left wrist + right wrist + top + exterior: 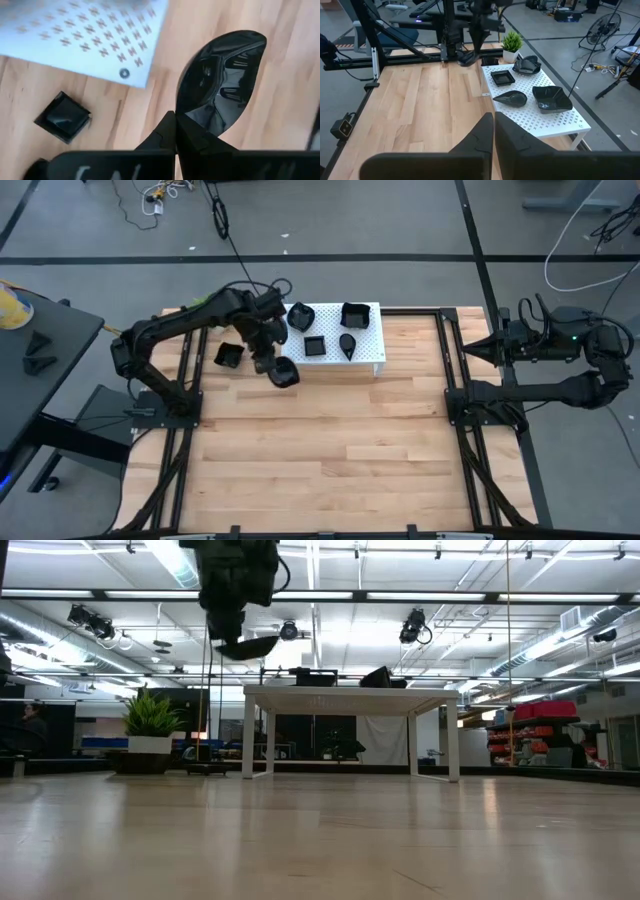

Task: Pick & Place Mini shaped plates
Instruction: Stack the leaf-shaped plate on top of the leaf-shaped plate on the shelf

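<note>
The left gripper (278,368) hung above the wooden table (330,450), just off the near left corner of the white stand (372,352), and its fingers were clamped on the rim of a glossy black teardrop plate (220,80). From table height that plate (245,646) showed well clear of the surface, carried under the dark wrist. The left wrist view caught the plate edge pinched between the closed fingertips (167,132), with the stand's perforated corner (100,35) and bare wood below it.

Four more black dishes sat on the stand: a wavy-edged dish (300,316) at the far left, a larger wavy square dish (354,314) at the far right, a small square plate (314,345) at the near left and a leaf-shaped plate (347,345) beside it. Another small square plate (229,355) lay on the table to the left of the stand, under the left arm.

The right gripper (493,125) waited far off at the right edge of the table, fingers pressed together and holding nothing. A small green plant (511,42) stood past the stand's end.
</note>
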Tool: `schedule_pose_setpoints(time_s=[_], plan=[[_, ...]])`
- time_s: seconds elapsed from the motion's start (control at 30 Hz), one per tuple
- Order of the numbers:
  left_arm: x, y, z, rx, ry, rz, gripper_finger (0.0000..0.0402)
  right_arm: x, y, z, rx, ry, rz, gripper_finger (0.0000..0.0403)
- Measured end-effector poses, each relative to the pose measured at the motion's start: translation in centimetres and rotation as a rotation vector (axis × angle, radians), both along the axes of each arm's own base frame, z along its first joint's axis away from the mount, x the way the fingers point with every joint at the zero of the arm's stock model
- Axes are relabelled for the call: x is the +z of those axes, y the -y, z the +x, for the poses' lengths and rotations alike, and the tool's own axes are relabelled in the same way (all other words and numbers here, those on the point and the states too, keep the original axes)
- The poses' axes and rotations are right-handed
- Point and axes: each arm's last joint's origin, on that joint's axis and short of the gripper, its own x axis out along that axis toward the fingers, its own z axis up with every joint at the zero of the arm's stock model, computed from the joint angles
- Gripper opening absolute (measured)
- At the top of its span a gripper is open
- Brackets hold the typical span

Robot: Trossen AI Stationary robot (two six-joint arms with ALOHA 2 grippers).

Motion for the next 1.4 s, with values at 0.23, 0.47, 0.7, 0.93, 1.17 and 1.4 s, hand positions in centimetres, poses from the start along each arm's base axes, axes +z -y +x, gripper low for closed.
schedule_pose_setpoints(time_s=[0.23,0.47,0.7,0.93,1.17,1.4], plan=[[1.8,-0.3,0.7,0.274,0.071,-0.070,0.0002,0.0,0.0,0.0,0.000,0.000,0.000,0.0020],[2.4,-0.9,1.7,0.528,0.170,-0.134,0.0002,0.0,0.0,0.0,0.000,0.000,0.000,0.0020],[3.1,-1.7,2.5,0.892,0.278,-0.187,0.0002,0.0,0.0,0.0,0.000,0.000,0.000,0.0020],[4.0,-2.9,3.1,1.193,0.451,-0.239,0.0002,0.0,0.0,0.0,0.001,0.000,0.000,0.0020],[4.6,-3.8,3.3,1.377,0.577,-0.261,0.0002,0.0,0.0,0.0,0.000,0.000,0.000,0.0020],[3.6,-3.5,4.1,1.488,0.685,-0.305,0.0002,0.0,0.0,0.0,0.000,0.000,0.000,0.0020]])
